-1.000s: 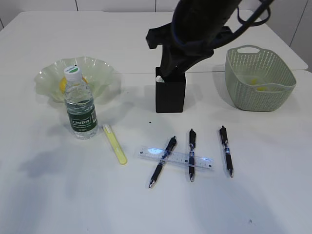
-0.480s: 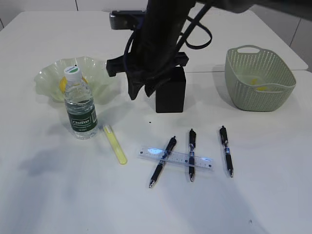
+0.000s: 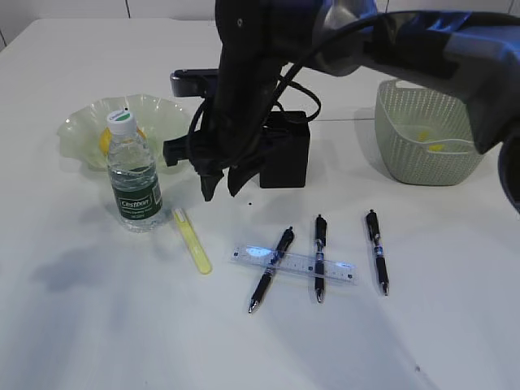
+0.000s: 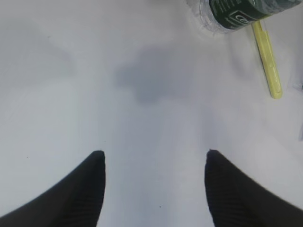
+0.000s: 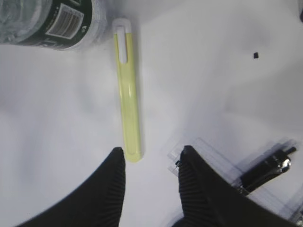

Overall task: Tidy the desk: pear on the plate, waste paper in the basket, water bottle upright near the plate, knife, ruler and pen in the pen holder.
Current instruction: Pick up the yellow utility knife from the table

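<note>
In the exterior view, the right gripper [image 3: 219,188] is seen above the bench [image 3: 97,325], just left of the pen holder [image 3: 286,160], its fingers parted and empty. Farther left of the pen holder stands the water bottle [image 3: 133,175], upright in front of the plate [image 3: 166,118]. The knife [image 3: 191,240] lies beside the bottle; the ruler [image 3: 294,263] lies in front of the pen holder under two pens. The basket [image 3: 431,134] is to the right.

In the left wrist view, the left gripper [image 4: 154,158] is held open over bare bench.

In the right wrist view, the parted fingers [image 5: 111,182] are seen above the knife's near end.
</note>
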